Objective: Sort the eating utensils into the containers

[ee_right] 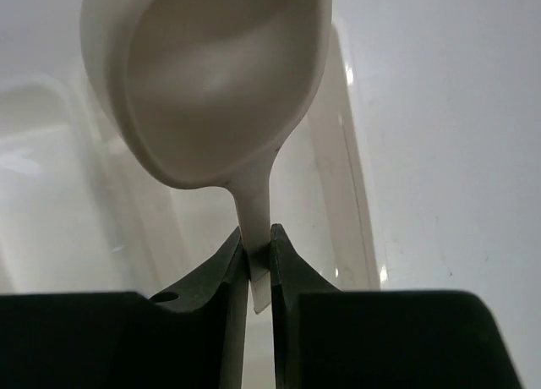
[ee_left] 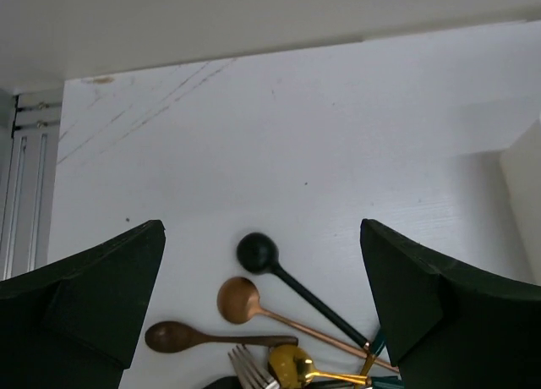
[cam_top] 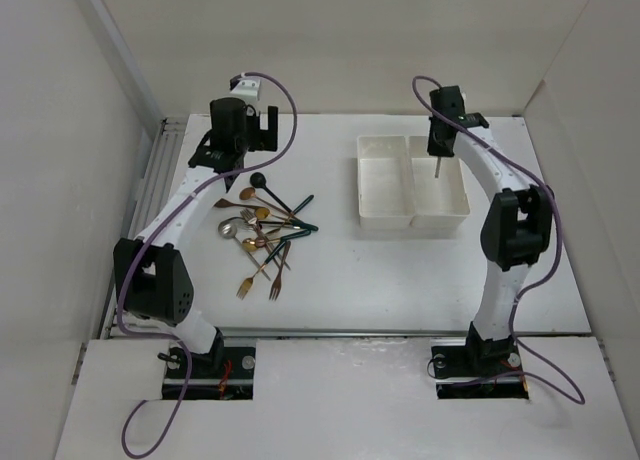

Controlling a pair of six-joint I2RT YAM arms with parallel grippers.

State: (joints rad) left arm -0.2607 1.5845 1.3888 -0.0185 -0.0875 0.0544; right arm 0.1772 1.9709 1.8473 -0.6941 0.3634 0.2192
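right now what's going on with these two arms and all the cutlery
The right gripper is shut on the handle of a cream spoon, holding it over the right bin of the white tray. The left gripper is open above the far end of the pile of forks and spoons on the table. That pile is not yet sorted.
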